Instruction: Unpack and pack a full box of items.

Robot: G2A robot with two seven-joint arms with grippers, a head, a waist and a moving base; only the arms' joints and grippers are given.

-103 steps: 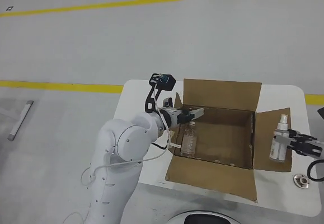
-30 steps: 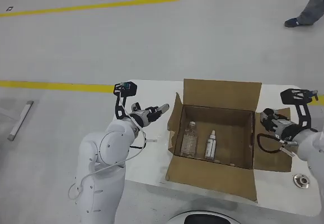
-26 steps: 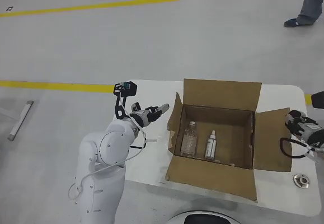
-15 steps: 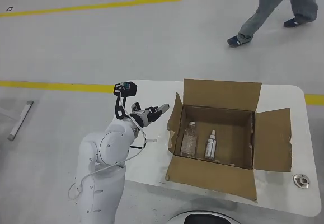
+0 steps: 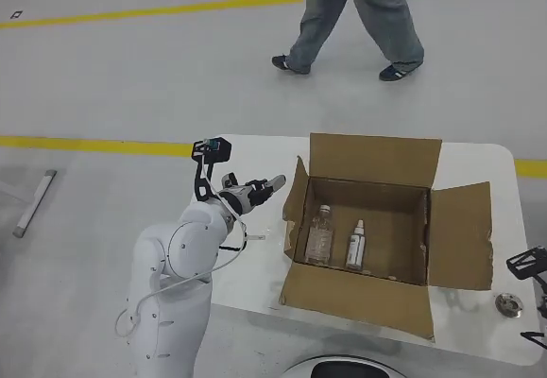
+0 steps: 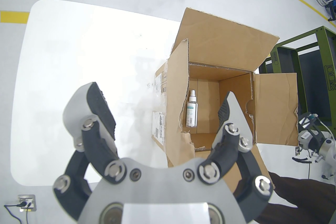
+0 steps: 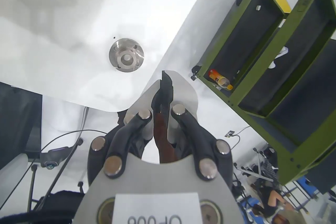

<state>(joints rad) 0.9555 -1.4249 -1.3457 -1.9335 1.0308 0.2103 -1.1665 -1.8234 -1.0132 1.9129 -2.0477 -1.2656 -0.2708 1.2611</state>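
An open cardboard box stands on the white table with its flaps spread. Inside lie a clear bottle and, beside it, a white spray bottle. My left gripper hovers just off the box's left flap, open and holding nothing. In the left wrist view the open left gripper faces the box, and the spray bottle shows on its floor. My right gripper is shut and holds nothing, past the table's front right corner, near a metal disc.
The metal disc sits on the table right of the box. A green cart stands off the table's right side, with an orange-capped bottle in it. A person walks across the floor behind the table.
The right arm let the spray bottle go into the box, then drew back from the right flap to beyond the front right corner. The left gripper left the box earlier and has held still since.
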